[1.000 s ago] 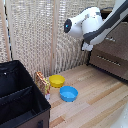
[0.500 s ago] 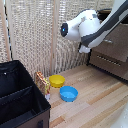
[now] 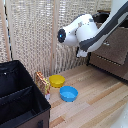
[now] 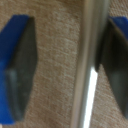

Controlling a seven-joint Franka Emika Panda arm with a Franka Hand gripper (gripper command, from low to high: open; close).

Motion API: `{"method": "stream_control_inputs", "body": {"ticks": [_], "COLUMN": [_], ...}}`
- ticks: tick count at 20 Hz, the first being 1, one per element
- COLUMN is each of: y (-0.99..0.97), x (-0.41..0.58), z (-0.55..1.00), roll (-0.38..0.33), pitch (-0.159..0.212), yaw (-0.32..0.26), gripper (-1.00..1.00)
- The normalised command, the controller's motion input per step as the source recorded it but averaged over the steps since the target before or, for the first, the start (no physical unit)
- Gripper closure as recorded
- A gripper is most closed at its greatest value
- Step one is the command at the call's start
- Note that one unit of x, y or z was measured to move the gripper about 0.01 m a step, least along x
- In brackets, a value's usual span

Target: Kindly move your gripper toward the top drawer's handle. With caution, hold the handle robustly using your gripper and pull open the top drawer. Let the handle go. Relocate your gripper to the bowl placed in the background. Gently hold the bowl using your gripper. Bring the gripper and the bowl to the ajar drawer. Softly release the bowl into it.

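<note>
- Gripper (image 4: pixel 65 65) spread, blue-tipped pads either side of the handle (image 4: pixel 87 75), no longer pinching.
- Arm barely shifted over the last second; hand is opening, letting go of the handle.
- Yellow bowl (image 3: pixel 57 80) untouched on floor beside blue bowl (image 3: pixel 69 93).

A blue bowl (image 3: pixel 69 93) sat on the wooden floor (image 3: pixel 100 107). A black bin (image 3: pixel 20 100) stood near it, a small orange box (image 3: pixel 42 82) against its side, before a woven screen (image 3: pixel 35 35).

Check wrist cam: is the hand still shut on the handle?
No. The handle sits between the hand's blue-tipped fingers, with a gap showing on the left only.
</note>
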Motion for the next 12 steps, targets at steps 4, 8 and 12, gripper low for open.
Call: {"method": "stream_control_inputs", "body": {"ticks": [4, 8, 12], "y": [0.46, 0.71, 0.68], "x": [0.203, 0.106, 0.011], "z": [-0.01, 0.14, 0.21], "roll": [0.029, 0.000, 0.043], "pitch": [0.025, 0.000, -0.013], "yaw": [0.000, -0.005, -0.119], "gripper": [-1.00, -1.00, -1.00]}}
